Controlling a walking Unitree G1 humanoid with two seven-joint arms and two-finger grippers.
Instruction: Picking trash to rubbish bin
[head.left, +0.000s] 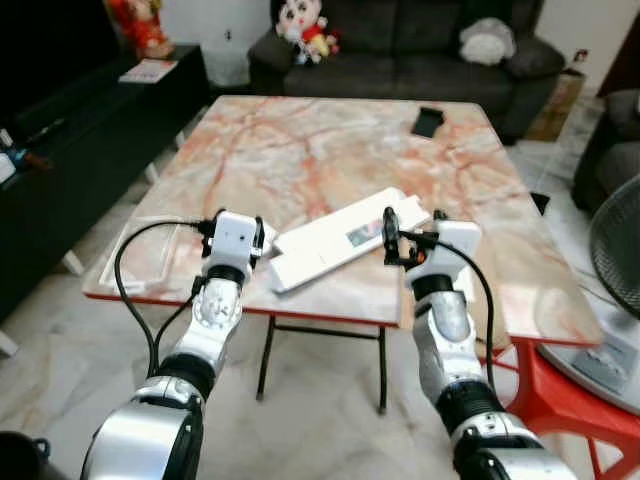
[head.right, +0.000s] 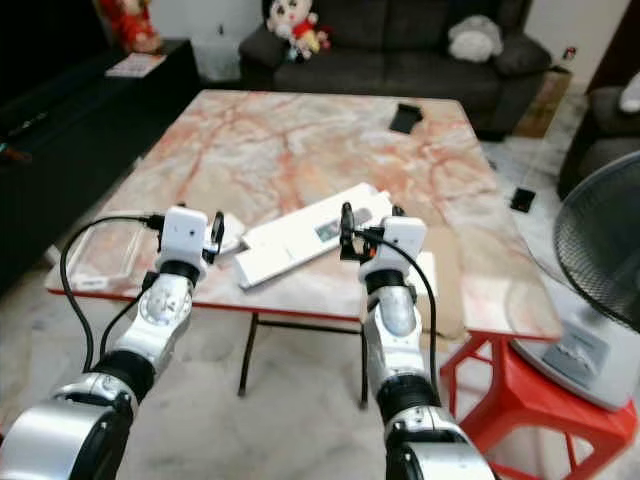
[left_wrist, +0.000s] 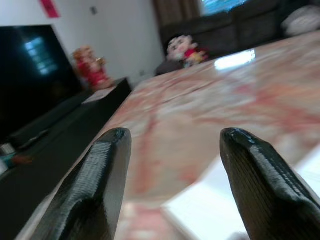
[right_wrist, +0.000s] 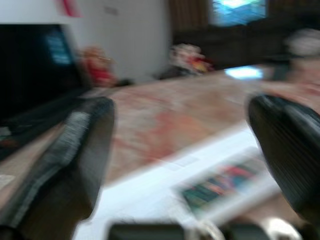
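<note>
A long flat white box (head.left: 335, 238) with a small printed label lies on the marble table (head.left: 330, 150) near its front edge. My left gripper (head.left: 234, 228) hovers at the box's left end, open, with the box's white corner (left_wrist: 235, 210) low between its fingers (left_wrist: 95, 190). Just right of the box, my right gripper (head.left: 414, 228) is open, its fingers (right_wrist: 75, 160) spread wide with the box's label (right_wrist: 220, 187) between them. A clear plastic tray (head.left: 150, 245) lies at the table's front left corner. A flat brown cardboard piece (head.right: 445, 285) lies under my right arm.
A small black object (head.left: 427, 122) lies at the table's far right. Behind the table is a dark sofa (head.left: 400, 50) with a plush doll (head.left: 300, 25). A black TV cabinet (head.left: 70, 150) runs along the left. A fan (head.right: 600, 250) and a red stool (head.right: 510, 390) stand at the right.
</note>
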